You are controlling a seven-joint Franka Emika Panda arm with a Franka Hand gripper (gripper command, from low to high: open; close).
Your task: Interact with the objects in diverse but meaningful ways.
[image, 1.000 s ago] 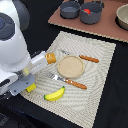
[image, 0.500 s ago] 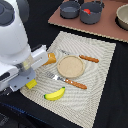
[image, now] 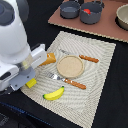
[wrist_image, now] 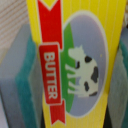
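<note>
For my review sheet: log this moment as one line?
gripper: straddling butter block, closure unclear | banana: on mat, free | plate: mid-mat

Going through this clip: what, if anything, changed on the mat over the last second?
Very little. The arm stays low over the corner of the mat at the exterior view's left, above the yellow butter block; the wrist view shows that block filling the space between the claw's pads. Whether it is gripped cannot be told. The banana, plate, bread loaf and cutlery have not moved.
</note>
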